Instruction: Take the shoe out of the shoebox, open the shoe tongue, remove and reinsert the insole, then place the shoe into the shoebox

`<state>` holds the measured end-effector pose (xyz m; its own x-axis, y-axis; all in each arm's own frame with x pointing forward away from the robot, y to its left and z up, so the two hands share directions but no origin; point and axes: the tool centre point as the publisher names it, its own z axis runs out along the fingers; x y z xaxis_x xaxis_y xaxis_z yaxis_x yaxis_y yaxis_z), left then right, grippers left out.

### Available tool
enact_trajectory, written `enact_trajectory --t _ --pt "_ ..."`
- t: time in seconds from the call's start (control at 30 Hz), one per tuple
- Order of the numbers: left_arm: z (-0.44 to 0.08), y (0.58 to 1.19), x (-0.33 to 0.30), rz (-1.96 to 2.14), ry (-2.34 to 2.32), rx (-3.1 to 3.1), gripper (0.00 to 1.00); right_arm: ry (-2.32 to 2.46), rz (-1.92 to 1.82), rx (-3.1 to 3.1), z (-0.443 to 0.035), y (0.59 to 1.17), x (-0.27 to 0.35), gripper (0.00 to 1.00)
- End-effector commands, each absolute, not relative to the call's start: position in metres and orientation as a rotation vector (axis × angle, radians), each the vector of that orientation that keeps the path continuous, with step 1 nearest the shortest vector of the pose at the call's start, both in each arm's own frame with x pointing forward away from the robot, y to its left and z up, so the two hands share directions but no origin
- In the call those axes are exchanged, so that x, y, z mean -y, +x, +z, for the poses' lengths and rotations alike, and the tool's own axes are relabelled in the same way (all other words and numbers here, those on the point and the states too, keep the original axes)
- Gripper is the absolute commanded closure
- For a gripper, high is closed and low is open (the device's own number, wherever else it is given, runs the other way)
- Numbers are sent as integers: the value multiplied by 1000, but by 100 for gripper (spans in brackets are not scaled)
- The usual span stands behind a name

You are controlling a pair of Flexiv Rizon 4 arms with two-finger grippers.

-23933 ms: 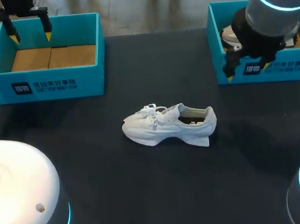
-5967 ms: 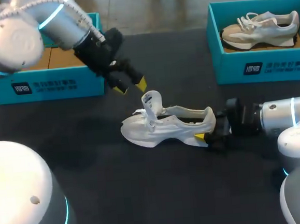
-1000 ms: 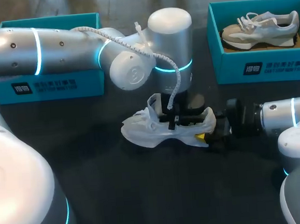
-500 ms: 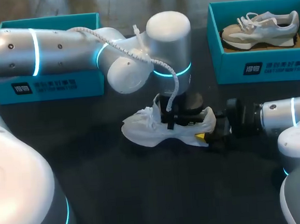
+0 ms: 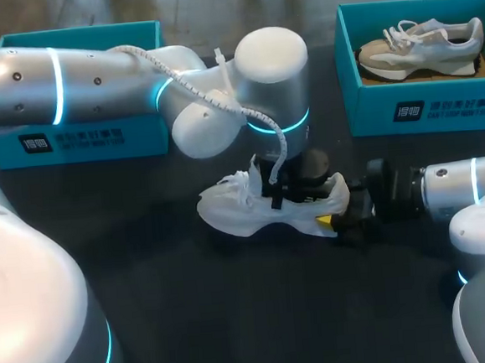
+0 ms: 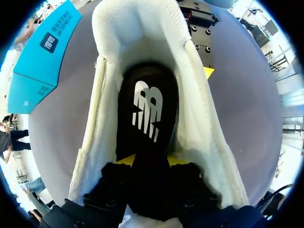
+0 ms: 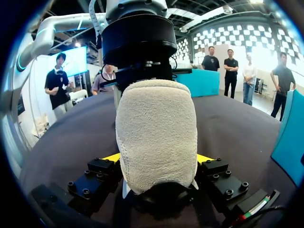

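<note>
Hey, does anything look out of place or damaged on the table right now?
Nothing looks damaged or spilled. The white shoe sits upright mid-table, its heel clamped by the right gripper. One oddity: its black insole is pinched in the left gripper and seems squeezed narrow there rather than lying flat.

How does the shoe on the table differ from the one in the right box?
The white shoe sits on the table; the beige shoe lies in the right shoebox. The white shoe is held: right end effector clamps its heel, left end effector pinches its black insole; the beige shoe is untouched. Both are laced sneakers.
</note>
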<state>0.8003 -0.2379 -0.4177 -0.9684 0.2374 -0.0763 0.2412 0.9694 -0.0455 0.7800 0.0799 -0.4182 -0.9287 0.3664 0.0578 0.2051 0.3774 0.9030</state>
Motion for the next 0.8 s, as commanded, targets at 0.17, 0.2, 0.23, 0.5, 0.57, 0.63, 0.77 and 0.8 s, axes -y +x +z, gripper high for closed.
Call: enact_trajectory --t 0.17,0.2,0.23,0.5,0.57,0.63,0.77,0.8 --pt "-447 820 241 -69 349 -3003 82 518 1587 -2482 -416 778 -82 100" --pt "-448 821 241 -72 348 -3003 83 518 1587 -2482 -416 778 -82 100" --pt "-448 822 241 -76 346 -3003 84 518 1587 -2482 -416 778 -82 100" --pt "-432 829 239 -152 352 -2968 100 518 1587 -2482 -416 778 -82 100" --pt "-421 828 236 -204 349 -2980 100 518 1587 -2482 -416 778 -82 100" --pt "-413 825 234 -247 351 -2991 100 518 1587 -2482 -416 778 -82 100" --pt "-395 815 229 -383 377 -3042 100 518 1587 -2482 -416 778 -82 100" --pt "-390 813 228 -415 385 -3053 100 518 1587 -2482 -416 778 -82 100"
